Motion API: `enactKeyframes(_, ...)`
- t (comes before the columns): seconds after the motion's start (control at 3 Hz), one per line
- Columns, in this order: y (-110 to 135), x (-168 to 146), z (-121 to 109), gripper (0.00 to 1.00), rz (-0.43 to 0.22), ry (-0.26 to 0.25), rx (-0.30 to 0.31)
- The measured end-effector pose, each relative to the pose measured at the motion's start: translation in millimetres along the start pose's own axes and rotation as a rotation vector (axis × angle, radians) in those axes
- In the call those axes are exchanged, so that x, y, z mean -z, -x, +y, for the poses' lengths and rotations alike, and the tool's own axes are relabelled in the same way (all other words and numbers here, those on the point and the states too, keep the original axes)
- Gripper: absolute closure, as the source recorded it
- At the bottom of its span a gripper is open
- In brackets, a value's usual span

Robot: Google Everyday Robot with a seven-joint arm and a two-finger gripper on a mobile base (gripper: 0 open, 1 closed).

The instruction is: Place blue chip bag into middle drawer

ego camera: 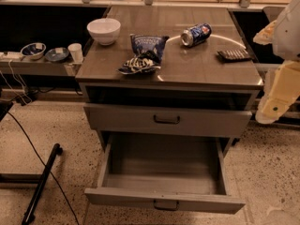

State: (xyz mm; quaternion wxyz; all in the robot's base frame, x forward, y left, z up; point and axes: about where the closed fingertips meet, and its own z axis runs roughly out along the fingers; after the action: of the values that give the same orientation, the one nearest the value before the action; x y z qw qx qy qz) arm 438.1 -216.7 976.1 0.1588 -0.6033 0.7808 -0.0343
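The blue chip bag (143, 54) lies crumpled on the grey cabinet's top, near the front and left of centre, with its striped end toward the front. The middle drawer (164, 198) is pulled fully open and looks empty inside. The drawer above it (167, 120) is shut. My gripper (277, 100) hangs at the right edge of the view, beside the cabinet's right front corner. It is well to the right of the bag and above the open drawer's level, and holds nothing that I can see.
On the cabinet top are a white bowl (103, 30) at back left, a blue soda can (196, 34) lying on its side, and a dark flat object (233, 55) at right. A low shelf (35, 65) on the left holds bowls and a cup. A black cable and stand (42, 182) lie on the floor.
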Motion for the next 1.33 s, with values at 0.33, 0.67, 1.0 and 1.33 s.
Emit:
enactKeyframes(0.33, 0.0, 0.0, 0.0, 0.00, 0.000, 0.000, 0.000)
enactKeyframes(0.67, 37.1, -26.2, -22.6, 0.00, 0.002, 0.031, 0.045)
enactKeyframes(1.0, 113.0, -88.9, -80.9, 0.00, 0.011, 0.090, 0.101)
enactKeyframes(1.33, 189.9, -154.3, -121.3, 0.00, 0.005, 0.159, 0.154)
